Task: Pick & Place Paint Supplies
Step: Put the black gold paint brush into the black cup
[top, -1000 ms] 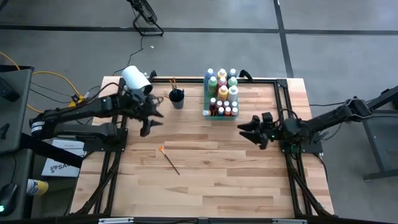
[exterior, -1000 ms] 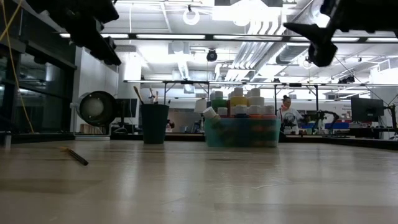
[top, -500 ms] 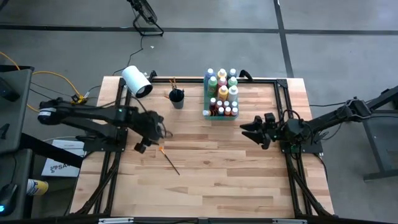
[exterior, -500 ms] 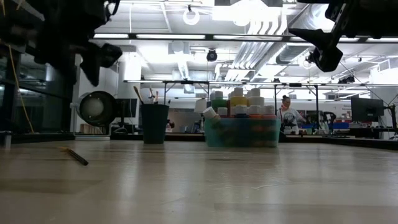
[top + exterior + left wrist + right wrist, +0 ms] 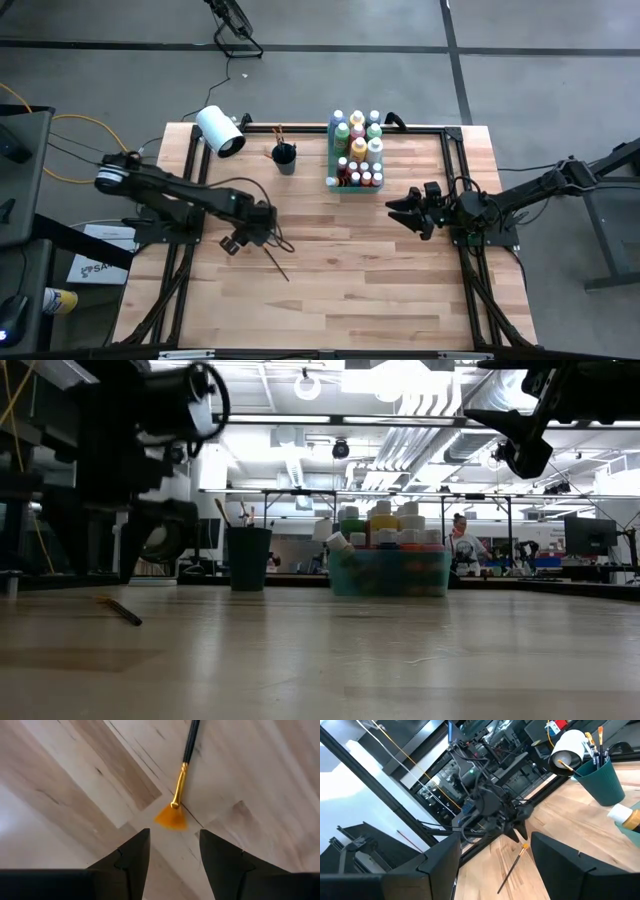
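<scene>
A thin dark-handled paintbrush [image 5: 273,259] lies flat on the wood table; its orange fan bristles [image 5: 170,817] and gold ferrule point toward the far-left. My left gripper [image 5: 172,851] is open and points down just over the bristle end, one finger on either side, touching nothing. In the high view it [image 5: 260,232] covers that end of the brush. Many small paint bottles with white caps stand in the green tray [image 5: 331,160] by the far edge. My right gripper [image 5: 400,212] is open and hovers right of centre.
A dark teal cup [image 5: 284,156] holding brushes stands left of the tray, with a large white roll [image 5: 220,130] lying farther left at the far-left corner. Bare wood stretches across the table's near half. A person shows far off in the room [image 5: 462,540].
My left gripper has swung from beside the white roll and cup toward the table's near edge and come down over the paintbrush's orange bristle end, staying open. The brush has not moved. My right gripper has kept nearly still.
</scene>
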Robot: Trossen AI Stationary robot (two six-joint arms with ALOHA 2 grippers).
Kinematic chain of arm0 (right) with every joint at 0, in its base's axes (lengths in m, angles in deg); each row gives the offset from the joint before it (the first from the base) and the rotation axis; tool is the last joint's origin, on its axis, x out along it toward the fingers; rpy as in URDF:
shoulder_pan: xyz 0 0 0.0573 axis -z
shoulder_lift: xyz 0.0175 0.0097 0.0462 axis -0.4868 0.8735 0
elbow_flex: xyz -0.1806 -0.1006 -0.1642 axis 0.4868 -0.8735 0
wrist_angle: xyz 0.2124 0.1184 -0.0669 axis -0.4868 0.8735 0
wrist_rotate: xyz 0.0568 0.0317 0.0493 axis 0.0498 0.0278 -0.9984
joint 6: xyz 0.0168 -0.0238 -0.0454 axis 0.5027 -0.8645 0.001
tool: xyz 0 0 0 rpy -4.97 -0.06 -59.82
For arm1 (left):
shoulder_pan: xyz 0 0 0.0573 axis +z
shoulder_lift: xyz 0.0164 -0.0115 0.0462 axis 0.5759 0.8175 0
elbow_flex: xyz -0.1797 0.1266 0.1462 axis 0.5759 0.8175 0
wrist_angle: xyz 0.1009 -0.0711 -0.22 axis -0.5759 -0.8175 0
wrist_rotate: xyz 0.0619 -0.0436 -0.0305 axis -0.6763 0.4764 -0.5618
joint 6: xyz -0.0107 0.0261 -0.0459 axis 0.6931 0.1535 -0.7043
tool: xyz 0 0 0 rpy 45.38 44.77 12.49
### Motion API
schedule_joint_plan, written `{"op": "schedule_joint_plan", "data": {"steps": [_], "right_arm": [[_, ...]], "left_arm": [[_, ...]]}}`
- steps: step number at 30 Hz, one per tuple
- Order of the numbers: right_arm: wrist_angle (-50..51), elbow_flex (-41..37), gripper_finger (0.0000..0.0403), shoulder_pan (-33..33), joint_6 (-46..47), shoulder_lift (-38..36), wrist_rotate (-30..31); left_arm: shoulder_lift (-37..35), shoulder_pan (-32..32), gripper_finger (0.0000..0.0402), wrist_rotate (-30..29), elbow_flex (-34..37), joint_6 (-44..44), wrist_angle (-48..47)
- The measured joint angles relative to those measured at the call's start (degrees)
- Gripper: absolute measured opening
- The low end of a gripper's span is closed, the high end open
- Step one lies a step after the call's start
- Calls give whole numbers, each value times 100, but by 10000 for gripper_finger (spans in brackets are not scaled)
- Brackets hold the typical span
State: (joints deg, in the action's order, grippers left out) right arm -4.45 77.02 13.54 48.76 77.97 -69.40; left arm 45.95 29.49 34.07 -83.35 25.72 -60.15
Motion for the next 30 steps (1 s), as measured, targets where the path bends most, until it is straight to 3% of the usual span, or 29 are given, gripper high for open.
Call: {"op": "schedule_joint_plan", "data": {"steps": [5,14,24,30], "right_arm": [[20,0,237,-2,23,2,0],[20,0,237,-2,42,2,0],[27,0,237,-1,192,2,2],[28,0,237,-2,237,2,2]], "left_arm": [[381,0,165,32,2,-253,-6],[279,2,165,146,0,-2243,-41],[264,2,165,-56,2,-6337,29],[264,0,165,-296,2,-8009,477]]}}
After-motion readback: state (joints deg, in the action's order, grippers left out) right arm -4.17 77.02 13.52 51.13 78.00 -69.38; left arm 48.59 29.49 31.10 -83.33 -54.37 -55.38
